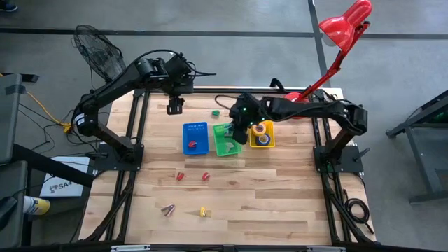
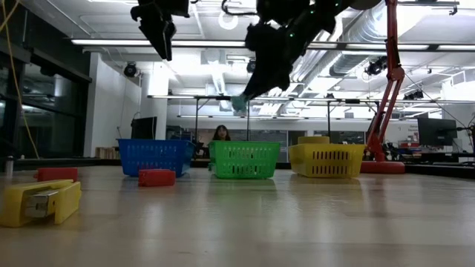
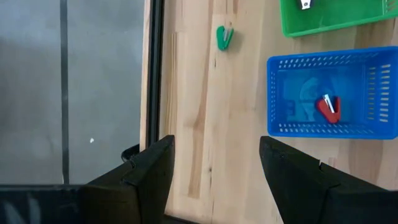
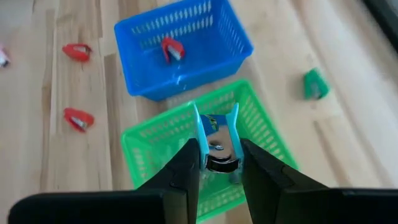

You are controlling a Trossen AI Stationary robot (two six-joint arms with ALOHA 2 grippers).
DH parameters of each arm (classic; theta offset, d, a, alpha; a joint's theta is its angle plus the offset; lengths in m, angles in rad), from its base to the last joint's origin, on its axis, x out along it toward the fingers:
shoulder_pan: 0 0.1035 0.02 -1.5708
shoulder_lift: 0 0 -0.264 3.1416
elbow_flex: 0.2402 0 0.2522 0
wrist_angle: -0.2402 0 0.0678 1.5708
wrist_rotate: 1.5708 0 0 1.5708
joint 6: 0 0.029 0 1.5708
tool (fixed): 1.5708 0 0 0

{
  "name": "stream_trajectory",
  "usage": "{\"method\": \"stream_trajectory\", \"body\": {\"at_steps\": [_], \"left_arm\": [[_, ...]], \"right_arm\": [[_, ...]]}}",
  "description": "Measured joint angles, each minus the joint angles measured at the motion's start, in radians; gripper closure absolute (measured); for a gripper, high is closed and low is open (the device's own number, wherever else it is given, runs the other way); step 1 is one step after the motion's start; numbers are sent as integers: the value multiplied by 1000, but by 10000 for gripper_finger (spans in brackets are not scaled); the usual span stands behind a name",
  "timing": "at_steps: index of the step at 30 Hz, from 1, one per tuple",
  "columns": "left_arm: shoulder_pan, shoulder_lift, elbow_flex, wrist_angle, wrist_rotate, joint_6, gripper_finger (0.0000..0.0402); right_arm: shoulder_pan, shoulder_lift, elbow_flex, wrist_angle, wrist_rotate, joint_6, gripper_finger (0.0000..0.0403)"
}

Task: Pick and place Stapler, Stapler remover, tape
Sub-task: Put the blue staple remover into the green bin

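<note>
Blue staple remover clamped in right gripper, hanging above green basket; small, light, stiff, springy jaws; best pinched across its plastic sides, as here; metal claws partly hidden by the fingers; left gripper spread, empty, beyond blue basket.

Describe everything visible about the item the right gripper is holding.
The staple remover has light blue plastic grips and shiny metal jaws between them. It is pinched between the right gripper's dark fingers, blue tips pointing away from the wrist, and hangs in the air above the green basket, touching nothing but the fingers. From the low view it shows as a pale blue bit under the arm, well above the basket rim.
</note>
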Motion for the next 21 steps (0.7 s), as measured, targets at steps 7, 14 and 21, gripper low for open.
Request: {"method": "stream_trajectory", "body": {"at_steps": [7, 14, 21], "left_arm": [[0, -16, 0, -11, -4, 4, 172], [0, -18, 0, 12, -4, 6, 172], [0, -18, 0, 47, -4, 24, 172]], "right_arm": [[2, 34, 2, 4, 6, 46, 321], [4, 95, 5, 25, 0, 24, 321], [10, 165, 5, 34, -4, 13, 321]]}}
